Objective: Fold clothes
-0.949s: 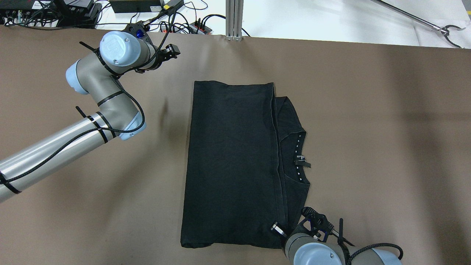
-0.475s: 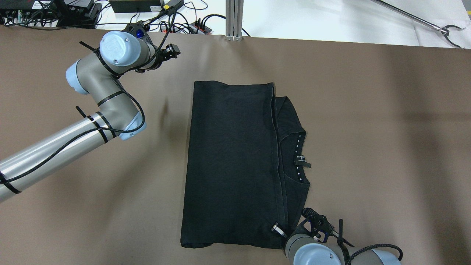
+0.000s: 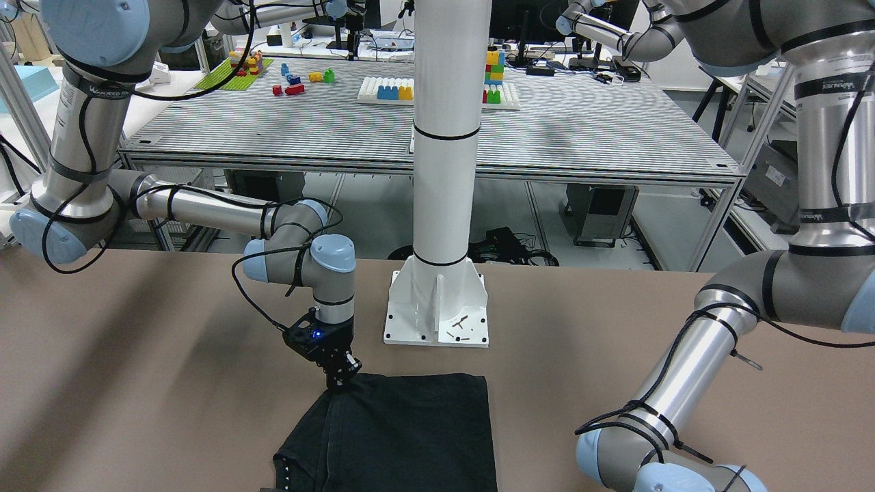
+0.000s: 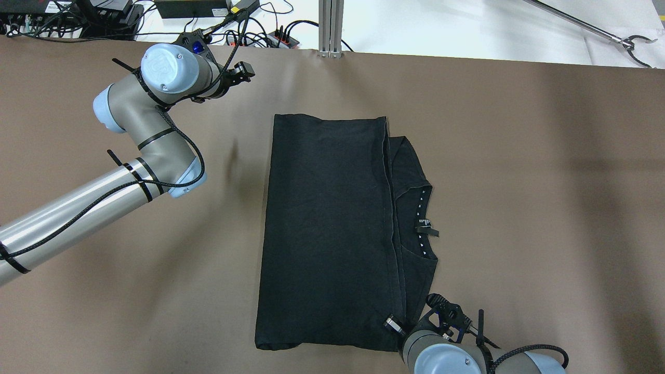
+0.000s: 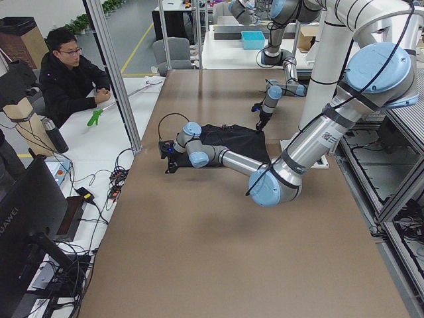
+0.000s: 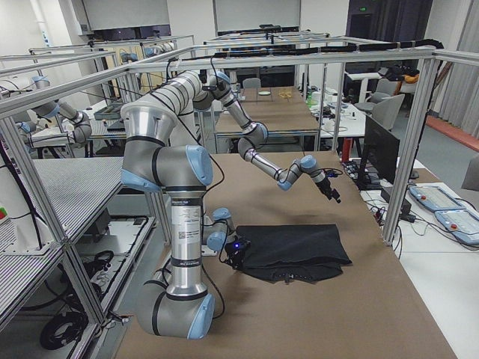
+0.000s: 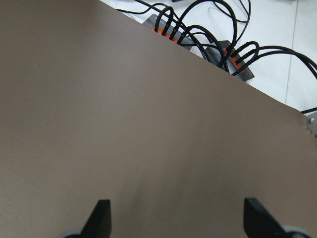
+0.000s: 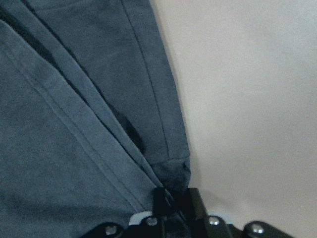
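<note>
Nearest us, our right gripper is closing on the near corner of the clothes, which lie part-folded midway out on the brown table, collar uncovered. We should lift only enough to clear the layers and carry the corner straight so hems meet squarely. Farther out, our left gripper hangs spread wide, empty, over the matte top, which may drag the fabric; cables lie beyond the far edge.

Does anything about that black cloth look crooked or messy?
Slightly. The black T-shirt is folded unevenly: its collar edge sticks out past the top layer, with the neck label showing. The right tool is closing on one corner.
</note>
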### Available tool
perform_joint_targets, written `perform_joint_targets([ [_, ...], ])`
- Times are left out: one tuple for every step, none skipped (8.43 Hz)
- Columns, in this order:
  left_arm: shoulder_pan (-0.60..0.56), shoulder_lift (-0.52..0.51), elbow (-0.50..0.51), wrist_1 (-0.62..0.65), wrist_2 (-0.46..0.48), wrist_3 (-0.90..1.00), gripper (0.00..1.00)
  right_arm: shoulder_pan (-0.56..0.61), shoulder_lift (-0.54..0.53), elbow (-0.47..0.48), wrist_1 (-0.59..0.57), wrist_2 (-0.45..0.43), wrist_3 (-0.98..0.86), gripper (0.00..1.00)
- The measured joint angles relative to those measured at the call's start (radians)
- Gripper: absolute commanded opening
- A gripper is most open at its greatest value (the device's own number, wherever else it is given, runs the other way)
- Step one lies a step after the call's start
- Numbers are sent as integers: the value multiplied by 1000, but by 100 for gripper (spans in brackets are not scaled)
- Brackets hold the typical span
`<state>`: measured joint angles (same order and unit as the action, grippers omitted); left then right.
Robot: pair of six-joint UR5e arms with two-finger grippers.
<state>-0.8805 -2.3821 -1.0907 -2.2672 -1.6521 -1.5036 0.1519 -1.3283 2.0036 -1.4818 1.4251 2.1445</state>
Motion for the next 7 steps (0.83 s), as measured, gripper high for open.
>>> perform_joint_targets([
  [0,0,0,0,0,0,94,0,0,0,0,0,1,0],
  [0,0,0,0,0,-1,94,0,1,1,0,1,1,0],
  [0,0,0,0,0,-1,94,1,2,7,0,1,1,0],
  [0,0,0,0,0,-2,94,3,2,17,-1,2,1,0],
  [1,0,-1,0,0,-5,94,4,2,23,-1,3,1,0],
  [2,0,-2,0,0,-9,94,4,2,29,-2,5,0,0],
  [3,-1,-6,0,-1,-17,94,5,2,39,-6,7,-3,0],
])
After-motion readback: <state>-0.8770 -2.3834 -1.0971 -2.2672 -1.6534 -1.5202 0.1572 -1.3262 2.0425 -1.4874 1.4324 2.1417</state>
